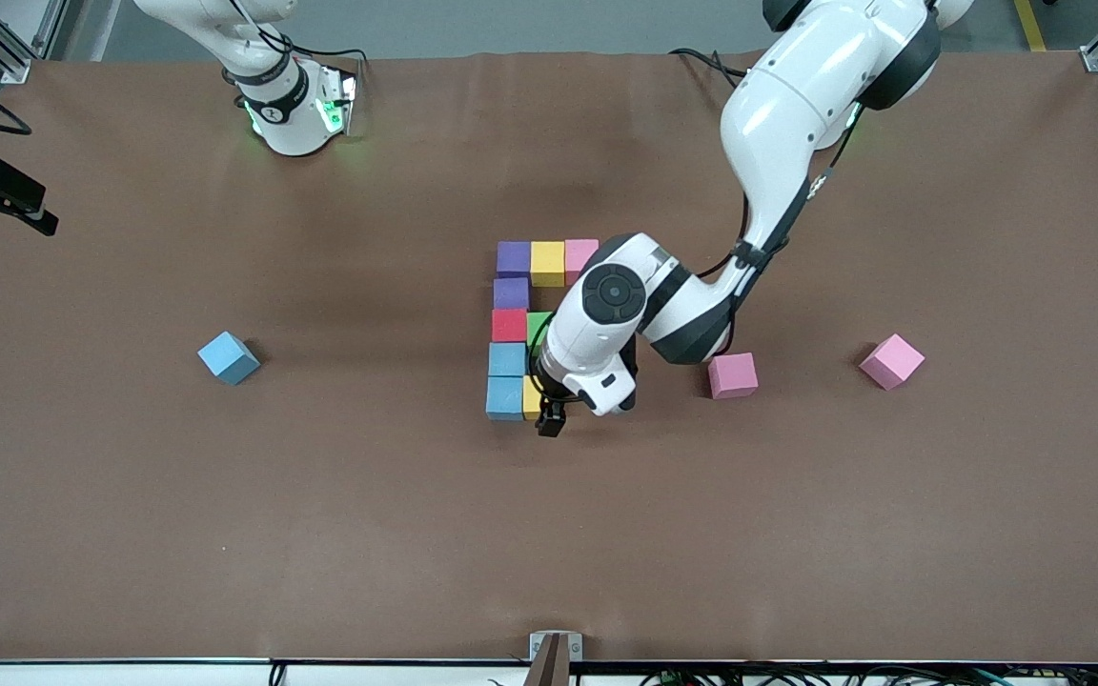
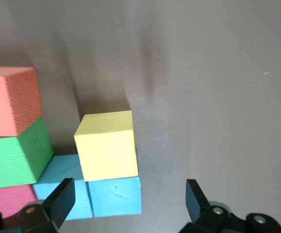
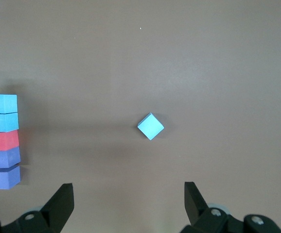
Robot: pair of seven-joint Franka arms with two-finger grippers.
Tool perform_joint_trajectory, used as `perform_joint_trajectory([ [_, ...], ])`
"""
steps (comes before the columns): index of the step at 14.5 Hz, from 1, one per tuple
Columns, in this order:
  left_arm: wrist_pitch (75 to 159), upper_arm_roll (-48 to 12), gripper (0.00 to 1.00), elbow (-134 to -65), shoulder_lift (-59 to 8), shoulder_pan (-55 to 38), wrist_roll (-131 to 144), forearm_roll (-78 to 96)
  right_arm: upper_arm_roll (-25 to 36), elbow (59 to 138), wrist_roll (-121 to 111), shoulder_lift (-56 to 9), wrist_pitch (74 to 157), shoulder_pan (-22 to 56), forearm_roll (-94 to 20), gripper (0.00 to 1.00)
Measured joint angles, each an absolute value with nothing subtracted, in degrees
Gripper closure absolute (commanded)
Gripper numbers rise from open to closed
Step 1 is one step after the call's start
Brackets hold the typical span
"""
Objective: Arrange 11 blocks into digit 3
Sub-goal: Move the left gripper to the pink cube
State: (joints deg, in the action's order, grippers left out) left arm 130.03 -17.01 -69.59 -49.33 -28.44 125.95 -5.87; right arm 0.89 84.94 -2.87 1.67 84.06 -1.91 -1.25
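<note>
here the left gripper [image 1: 550, 425] hangs spread and empty over the near end of the digit 3 [image 1: 535, 324], just above a yellow block [image 2: 107, 144] in its nearest bar; a loose pink block [image 1: 733, 374] lies toward the left arm's end. the right gripper [image 3: 128, 204], spread, waits over bare table.

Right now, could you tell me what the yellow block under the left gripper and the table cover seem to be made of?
Yellow block: probably foam, matte; a finely grained face with soft edges and no glare. Table cover: looks like a brown matte sheet, perhaps paper or thin fabric, going by the faint creases near its edge by the bases. The open left gripper hovers over the block.
</note>
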Motion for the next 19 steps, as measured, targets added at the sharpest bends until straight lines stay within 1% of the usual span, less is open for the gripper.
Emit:
perform_joint_trajectory([
  [3,126.61,-16.84,0.00,-69.88,-45.73,-26.75,123.65,-7.73,0.89,84.93,-2.87,1.67,84.06,-1.91,-1.25,0.00],
  [8,113.88,-16.77,0.00,-71.16,-41.31,-22.75,112.35,-9.36,0.88,84.93,-2.87,1.67,84.06,-1.91,-1.25,0.00],
  [10,110.29,-16.72,0.00,-72.27,-39.58,-20.84,107.41,-9.49,0.88,84.93,-2.87,1.67,84.06,-1.91,-1.25,0.00],
  [19,108.92,-16.59,0.00,-87.64,-27.79,-10.20,88.47,-9.58,0.84,84.93,-2.87,1.66,84.04,-1.91,-1.25,0.00],
])
